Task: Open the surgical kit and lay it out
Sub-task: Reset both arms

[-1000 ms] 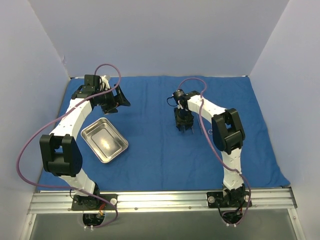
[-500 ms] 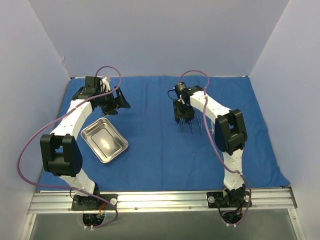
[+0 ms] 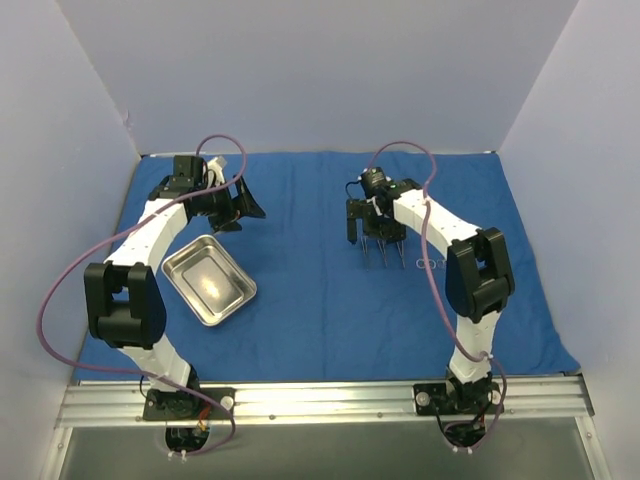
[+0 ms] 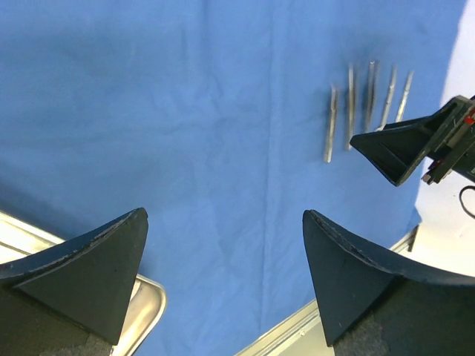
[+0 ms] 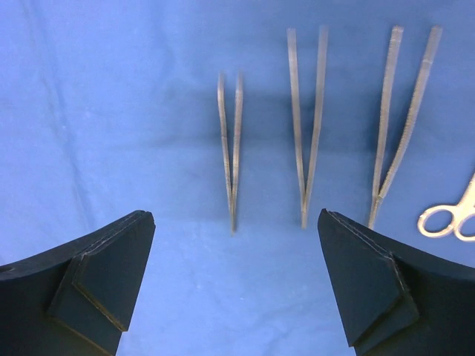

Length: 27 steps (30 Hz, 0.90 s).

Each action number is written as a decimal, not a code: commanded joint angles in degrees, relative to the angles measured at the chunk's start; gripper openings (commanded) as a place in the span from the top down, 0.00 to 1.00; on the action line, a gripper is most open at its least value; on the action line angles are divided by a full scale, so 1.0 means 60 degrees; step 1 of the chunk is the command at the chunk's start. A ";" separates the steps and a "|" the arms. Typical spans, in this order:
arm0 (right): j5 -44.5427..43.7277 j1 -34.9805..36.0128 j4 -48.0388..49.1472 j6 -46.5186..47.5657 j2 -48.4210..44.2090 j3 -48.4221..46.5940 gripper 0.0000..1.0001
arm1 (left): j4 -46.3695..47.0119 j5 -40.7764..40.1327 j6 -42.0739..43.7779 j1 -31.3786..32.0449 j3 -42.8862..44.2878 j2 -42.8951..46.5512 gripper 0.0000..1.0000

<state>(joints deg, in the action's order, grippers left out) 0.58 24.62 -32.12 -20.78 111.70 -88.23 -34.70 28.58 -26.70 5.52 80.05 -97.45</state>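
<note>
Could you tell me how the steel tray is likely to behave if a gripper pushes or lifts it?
The steel tray looks rigid, so it should keep its shape when lifted. Its polished rim may be slippery to pinch. Lying flat and empty on the blue cloth, it should not tip, though a push might wrinkle the cloth.

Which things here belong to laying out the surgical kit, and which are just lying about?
Job: blue cloth, steel tray, three tweezers, scissors.
Not the job: purple cables, metal rail.
</note>
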 commanded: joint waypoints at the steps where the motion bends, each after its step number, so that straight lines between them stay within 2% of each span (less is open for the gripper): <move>1: -0.0536 -0.0251 0.1041 -0.0302 -0.1256 0.0771 0.00 | 0.1138 0.0701 -0.0310 0.0148 -0.0273 0.0245 0.06; 6: -0.0330 -0.0368 0.2889 -0.0477 -0.2517 0.2528 0.00 | 0.2587 0.0730 -0.1086 0.0632 -0.1328 0.1035 0.06; 10: -0.0332 -0.0383 0.4602 -0.1325 -0.3219 0.4779 0.00 | 0.3788 0.0569 -0.1613 0.1145 -0.2631 0.1738 0.06; 11: -0.0258 -0.0383 0.4940 -0.1473 -0.3395 0.5222 0.00 | 0.4487 0.0816 -0.2079 0.1189 -0.2996 0.1943 0.06; 12: -0.0214 -0.0383 0.5697 -0.1619 -0.3803 0.5662 0.00 | 0.4972 0.0992 -0.2373 0.1204 -0.3812 0.2061 0.06; 13: -0.0199 -0.0368 0.6082 -0.1954 -0.4083 0.6145 0.00 | 0.6297 0.1168 -0.3015 0.1204 -0.4284 0.2178 0.06; 15: 0.0224 -0.0368 0.7366 -0.2263 -0.5005 0.7711 0.00 | 0.7433 0.1548 -0.3618 0.1262 -0.5643 0.2704 0.06; 17: 0.0488 -0.0368 0.8147 -0.2702 -0.5983 0.9172 0.00 | 0.8472 0.1565 -0.4088 0.1423 -0.6337 0.3361 0.06; 22: 0.0767 -0.0383 1.0345 -0.3260 -0.7993 1.1624 0.00 | 0.8902 0.1783 -0.4499 0.2023 -0.7567 0.3951 0.06; 27: 0.0929 -0.0412 1.1576 -0.3684 -0.9928 1.3338 0.00 | 1.1213 0.1756 -0.5656 0.2156 -0.8975 0.4712 0.06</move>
